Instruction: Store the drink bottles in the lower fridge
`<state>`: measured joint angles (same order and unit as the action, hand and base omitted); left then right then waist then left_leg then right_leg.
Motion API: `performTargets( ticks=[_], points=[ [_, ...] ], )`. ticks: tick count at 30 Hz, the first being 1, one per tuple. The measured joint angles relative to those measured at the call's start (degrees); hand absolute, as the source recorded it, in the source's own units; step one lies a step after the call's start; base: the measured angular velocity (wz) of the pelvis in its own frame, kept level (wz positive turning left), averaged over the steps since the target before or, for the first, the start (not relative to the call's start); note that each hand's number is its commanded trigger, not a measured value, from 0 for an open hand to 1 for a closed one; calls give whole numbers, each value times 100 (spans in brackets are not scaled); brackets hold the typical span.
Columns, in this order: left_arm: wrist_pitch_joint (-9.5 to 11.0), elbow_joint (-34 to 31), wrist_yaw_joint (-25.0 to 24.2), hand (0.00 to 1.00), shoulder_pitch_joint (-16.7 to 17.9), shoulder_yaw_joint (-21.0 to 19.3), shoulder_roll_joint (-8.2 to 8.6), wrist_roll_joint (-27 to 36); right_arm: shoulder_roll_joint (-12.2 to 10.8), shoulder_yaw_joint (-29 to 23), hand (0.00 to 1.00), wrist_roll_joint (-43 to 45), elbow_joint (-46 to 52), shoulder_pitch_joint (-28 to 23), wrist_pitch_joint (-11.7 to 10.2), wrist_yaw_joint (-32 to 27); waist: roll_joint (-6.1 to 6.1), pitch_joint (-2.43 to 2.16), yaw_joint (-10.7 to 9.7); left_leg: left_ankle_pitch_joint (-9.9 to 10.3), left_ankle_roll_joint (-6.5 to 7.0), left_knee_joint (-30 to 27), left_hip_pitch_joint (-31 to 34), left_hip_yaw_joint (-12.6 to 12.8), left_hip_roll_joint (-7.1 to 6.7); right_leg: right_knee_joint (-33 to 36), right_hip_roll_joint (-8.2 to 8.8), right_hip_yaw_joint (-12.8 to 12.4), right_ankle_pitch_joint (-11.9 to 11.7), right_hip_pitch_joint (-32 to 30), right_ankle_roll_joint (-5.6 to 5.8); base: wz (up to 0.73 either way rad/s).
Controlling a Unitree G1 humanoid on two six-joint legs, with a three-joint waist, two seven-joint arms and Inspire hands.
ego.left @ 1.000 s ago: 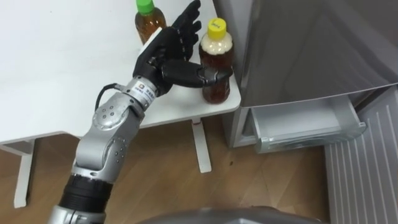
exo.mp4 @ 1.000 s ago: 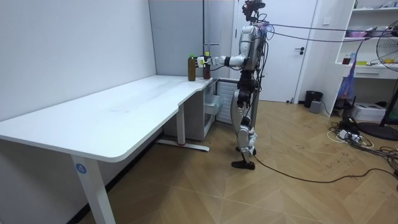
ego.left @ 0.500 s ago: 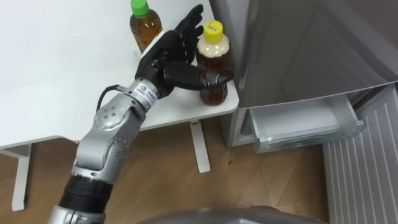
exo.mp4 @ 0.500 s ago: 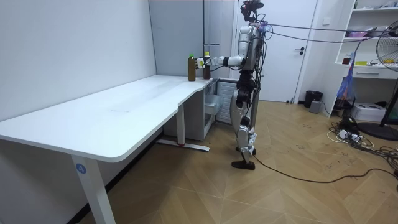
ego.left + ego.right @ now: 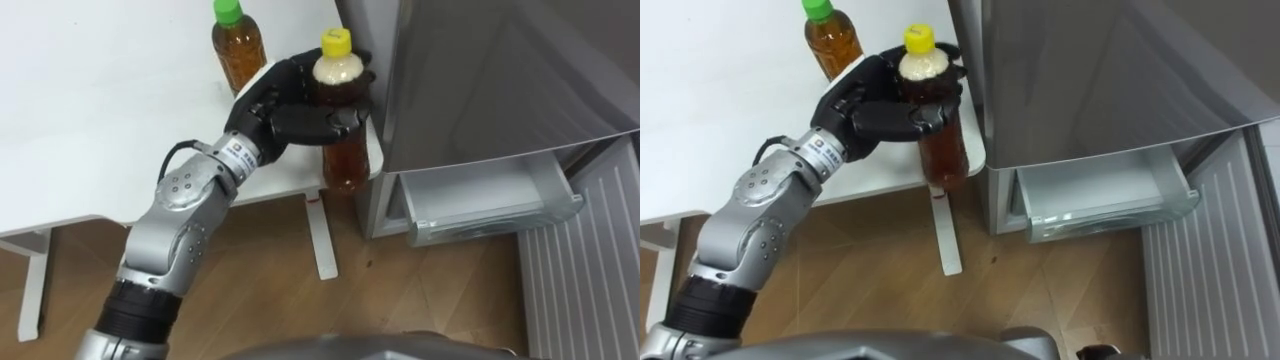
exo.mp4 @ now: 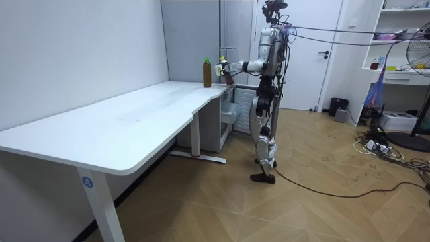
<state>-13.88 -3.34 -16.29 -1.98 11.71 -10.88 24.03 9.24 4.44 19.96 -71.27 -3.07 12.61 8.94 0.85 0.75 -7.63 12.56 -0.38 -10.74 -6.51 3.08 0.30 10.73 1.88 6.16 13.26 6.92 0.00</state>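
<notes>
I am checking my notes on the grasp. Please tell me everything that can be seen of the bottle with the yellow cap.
The yellow-capped bottle looks like clear plastic, filled with a brown drink that is paler near the neck, cap on. It is tilted, seemingly lifted just clear of the corner of the white table, beside the grey fridge. The left hand has fingers and thumb curled round its upper body.

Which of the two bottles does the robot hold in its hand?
The yellow-capped bottle: the left hand has its fingers curled round it. The green-capped bottle stands apart on the table, untouched.
</notes>
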Motion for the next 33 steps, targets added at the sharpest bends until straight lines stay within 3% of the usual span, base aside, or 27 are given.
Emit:
performTargets(
  ticks=[6,13,25,31,33],
  points=[
    [-193,75,-17,100,1,14,-104,-3,0,0,0,-14,1,27,0,9,14,-9,-8,0,0,0,18,-13,2,-2,0,44,0,-8,0,0],
    [-209,75,-14,100,1,13,-173,-3,0,-2,0,-20,3,58,0,41,4,-11,-11,0,0,0,45,-15,1,-3,2,51,-5,-6,-4,0],
    [-207,6,143,100,0,-32,-95,7,-4,-2,0,-55,-44,70,-4,-207,91,-67,5,0,0,-3,36,-7,6,-7,-1,57,-13,0,-12,0],
    [-201,6,231,100,3,-31,-55,68,-4,-1,0,-57,5,92,-7,-192,69,-53,49,0,0,0,28,-2,12,0,1,135,-13,0,-13,5],
    [-202,-67,247,100,4,-31,-1,66,-4,3,0,-58,4,89,-5,-170,58,-45,166,0,0,-17,61,-10,10,-5,4,138,-13,-15,-13,0]
  ],
)
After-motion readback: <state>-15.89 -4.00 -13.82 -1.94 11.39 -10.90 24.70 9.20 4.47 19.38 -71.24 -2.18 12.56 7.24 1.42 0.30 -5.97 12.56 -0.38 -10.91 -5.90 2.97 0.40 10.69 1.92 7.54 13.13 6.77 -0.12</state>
